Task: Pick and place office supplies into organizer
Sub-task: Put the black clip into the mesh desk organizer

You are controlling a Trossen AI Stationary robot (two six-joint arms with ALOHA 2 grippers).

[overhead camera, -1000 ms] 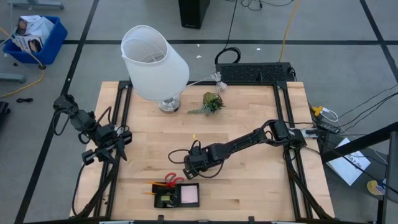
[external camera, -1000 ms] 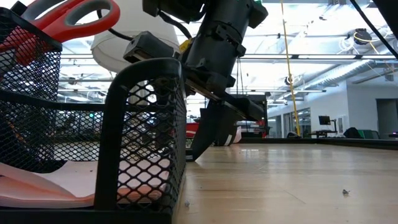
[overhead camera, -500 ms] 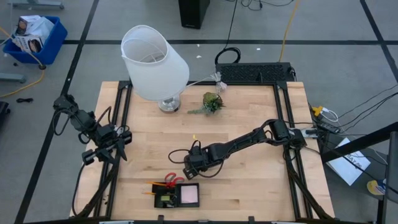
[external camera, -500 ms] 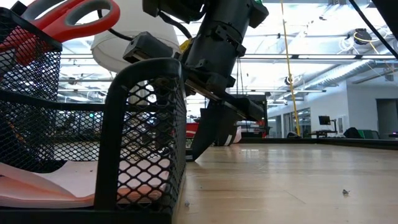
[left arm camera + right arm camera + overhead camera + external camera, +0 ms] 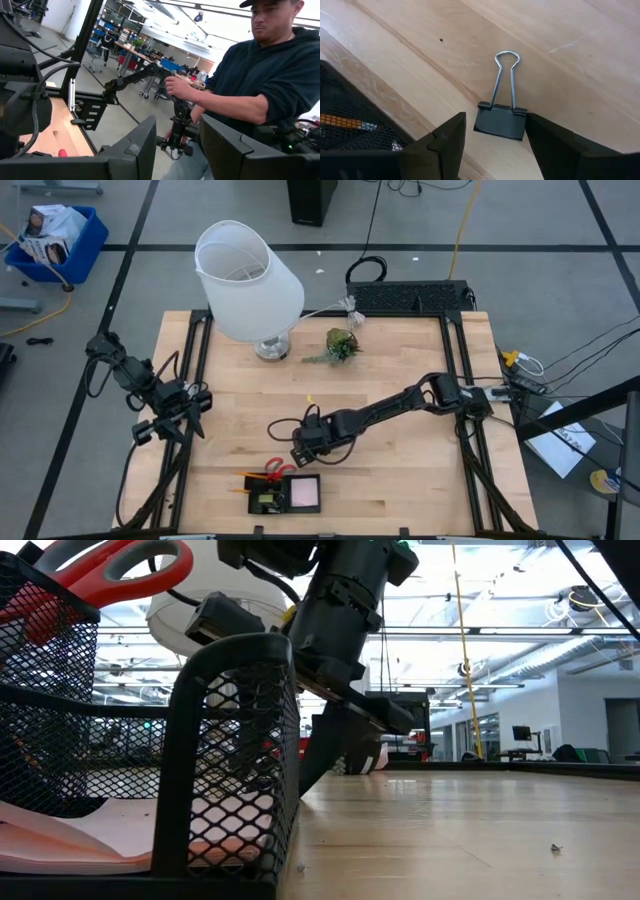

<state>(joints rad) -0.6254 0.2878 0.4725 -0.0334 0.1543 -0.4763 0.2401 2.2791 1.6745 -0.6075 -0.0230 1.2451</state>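
A small black binder clip (image 5: 501,121) lies flat on the wood, its wire handles (image 5: 506,75) pointing away from my right gripper (image 5: 495,131). That gripper is open and low over the table, one finger on each side of the clip's body. It sits mid-table (image 5: 303,445), just beyond the black mesh organizer (image 5: 285,493). The organizer holds a pink pad (image 5: 304,493), red-handled scissors (image 5: 272,470) and an orange pencil (image 5: 340,121). A small yellow-green piece (image 5: 310,399) lies on the table farther back. My left gripper (image 5: 177,150) is open and waits at the table's left edge (image 5: 170,418).
A white lamp (image 5: 248,280) and a green plant sprig (image 5: 340,345) stand toward the far edge, with a black keyboard-like box (image 5: 410,297) behind them. The organizer's mesh wall (image 5: 235,760) rises close to my right gripper (image 5: 335,745). A person in a dark hoodie (image 5: 260,80) stands beyond the near side.
My right gripper has shifted slightly toward the table's left, closer to the organizer.
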